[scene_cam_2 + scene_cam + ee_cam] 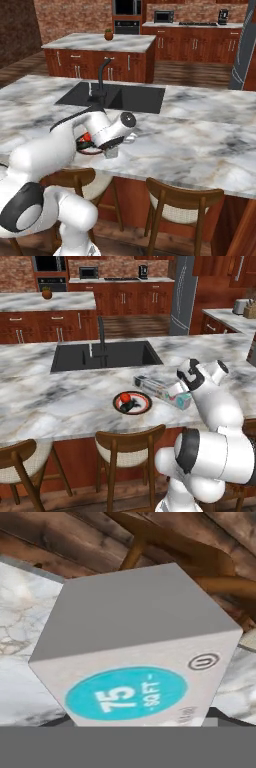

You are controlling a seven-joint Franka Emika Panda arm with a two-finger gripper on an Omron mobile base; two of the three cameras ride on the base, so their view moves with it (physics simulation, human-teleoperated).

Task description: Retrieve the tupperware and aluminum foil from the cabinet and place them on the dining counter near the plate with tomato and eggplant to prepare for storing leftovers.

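The aluminum foil (155, 387) is a long white and pale-blue carton lying on the dining counter (60, 391), just right of the plate (148, 402). The red-rimmed plate holds a tomato (125, 398) and a dark eggplant (135, 405). My gripper (181, 390) is at the carton's near right end, shut on it. In the hand view the aluminum foil (135, 662) shows its grey end with a blue "75 SQ FT" disc and hides my fingertips. From the right, my gripper (112, 147) is low over the dining counter (200, 135) and my arm half covers the plate (82, 146). The tupperware is out of view.
A black sink (105, 354) with a black faucet (101, 336) lies behind the plate. Wooden stools (127, 443) stand under the counter's front edge, another stool (185, 200) to the right. An island with a potted plant (46, 293) stands farther back.
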